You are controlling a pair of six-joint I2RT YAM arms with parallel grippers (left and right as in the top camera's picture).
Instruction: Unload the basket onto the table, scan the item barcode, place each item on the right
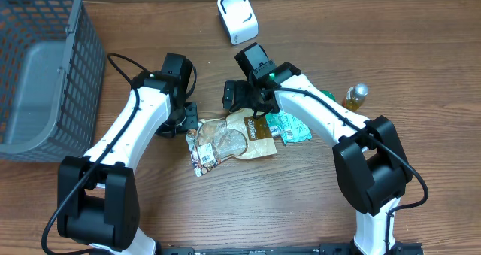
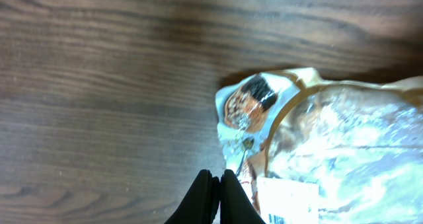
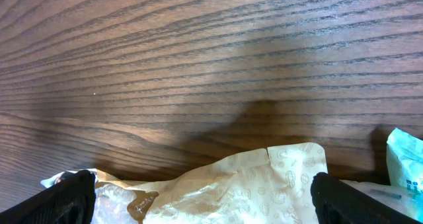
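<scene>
Left hand (image 2: 217, 178): closed tight, its tips over the sealed edge of the snack packet (image 1: 229, 138); whether any film is nipped between them I cannot tell.
Right hand (image 3: 201, 183): spread wide and empty, low over the packet's tan far edge.
Packet's place: flat on the bench (image 1: 301, 210) between the two hands, nearer me than the scanner (image 1: 237, 16), with its white label (image 2: 287, 194) face up beside the left hand.
Step in hand: by my reckoning, getting a hold on the packet so the label can be turned to the scanner.
Doing it well: grip a sealed edge, never across the label. Pull the film taut so the bars lie flat. Let the right fingers straddle the tan edge before closing. Mind the green packet (image 1: 291, 125) just beside it, which could drag along.
Bench: one.
Basket (image 1: 45, 74): one, far left, well apart.
Arms: two.
Packets: two, tan-and-clear and green.
Scanner: one.
Bottle (image 1: 356, 95): one, right side.
</scene>
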